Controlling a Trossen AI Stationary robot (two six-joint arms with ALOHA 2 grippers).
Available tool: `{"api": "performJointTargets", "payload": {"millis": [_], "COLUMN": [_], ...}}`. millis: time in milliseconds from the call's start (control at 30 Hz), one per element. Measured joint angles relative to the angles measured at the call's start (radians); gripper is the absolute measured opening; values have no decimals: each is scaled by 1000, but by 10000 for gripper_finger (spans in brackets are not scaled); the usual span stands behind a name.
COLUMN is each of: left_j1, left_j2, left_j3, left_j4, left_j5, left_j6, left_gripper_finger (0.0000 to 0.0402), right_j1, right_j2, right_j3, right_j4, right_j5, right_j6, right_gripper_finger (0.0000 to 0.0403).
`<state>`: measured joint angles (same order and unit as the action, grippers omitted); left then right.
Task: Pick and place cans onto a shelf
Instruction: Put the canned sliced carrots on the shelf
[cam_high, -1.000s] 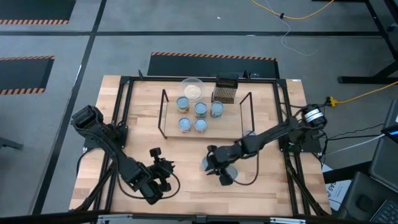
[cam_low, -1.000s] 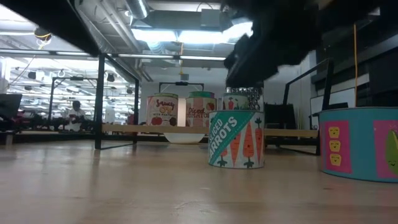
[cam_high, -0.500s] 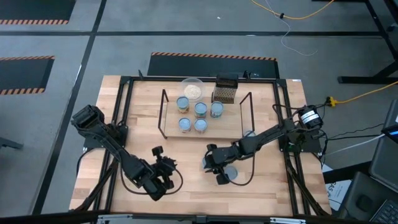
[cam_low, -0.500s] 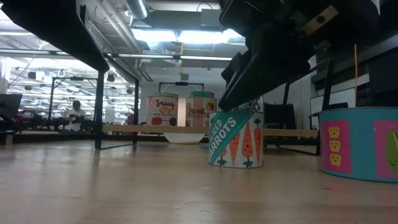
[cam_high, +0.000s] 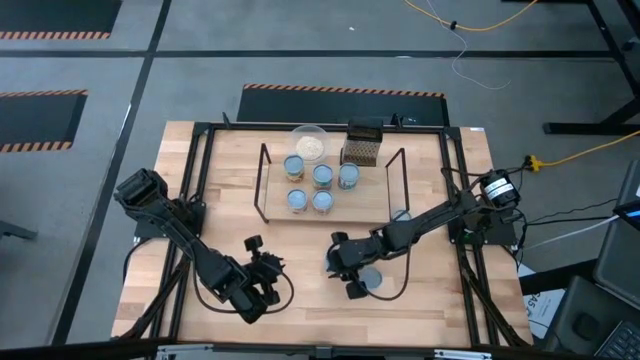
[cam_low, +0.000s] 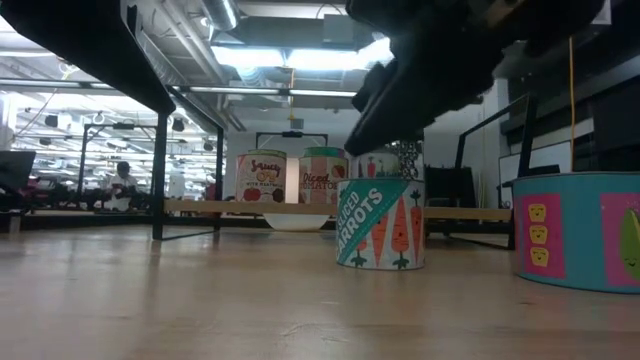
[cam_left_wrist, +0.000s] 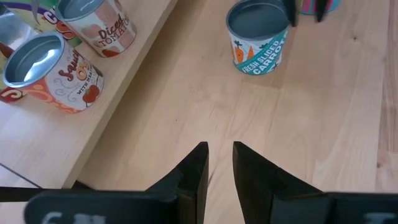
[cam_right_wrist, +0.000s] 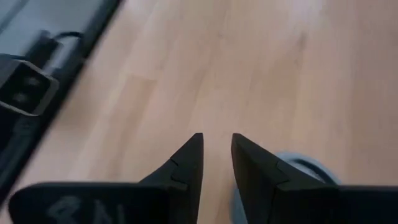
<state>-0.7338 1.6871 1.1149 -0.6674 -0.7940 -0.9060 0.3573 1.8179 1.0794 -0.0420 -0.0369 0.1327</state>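
**Cans partly shelved, three remaining on the table**

Shelf (cam_high: 330, 208), a light-wood board with black wire end frames, carries five cans (cam_high: 321, 176) in two rows. Three more stand on the bare table (cam_high: 170, 250): a carrot-labelled can (cam_left_wrist: 258, 34) near the table centre, another can (cam_high: 368, 281) just beside the right gripper (cam_high: 346, 270), and a third (cam_high: 399, 216) by the shelf's right end. By this count the task is judged just over half done. Right gripper hangs low above the table between the two front cans, fingers (cam_right_wrist: 186, 163) close together with a narrow gap, holding nothing. Left gripper (cam_left_wrist: 217, 163) waits at the table's front left, fingers likewise nearly together and empty.
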Motion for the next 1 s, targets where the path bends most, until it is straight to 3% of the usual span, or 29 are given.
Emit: {"api": "performJointTargets", "payload": {"millis": [167, 1000], "left_j1": [0, 0], "left_j2": [0, 0], "left_j3": [0, 0], "left_j4": [0, 7], "left_j5": [0, 0], "left_j6": [0, 1], "left_gripper_finger": [66, 66], "right_j1": [0, 7], "right_j2": [0, 36], "right_j3": [0, -1], "right_j4": [-60, -61], "right_j5": [91, 103], "right_j6": [48, 101], "right_gripper_finger": [88, 88]}}
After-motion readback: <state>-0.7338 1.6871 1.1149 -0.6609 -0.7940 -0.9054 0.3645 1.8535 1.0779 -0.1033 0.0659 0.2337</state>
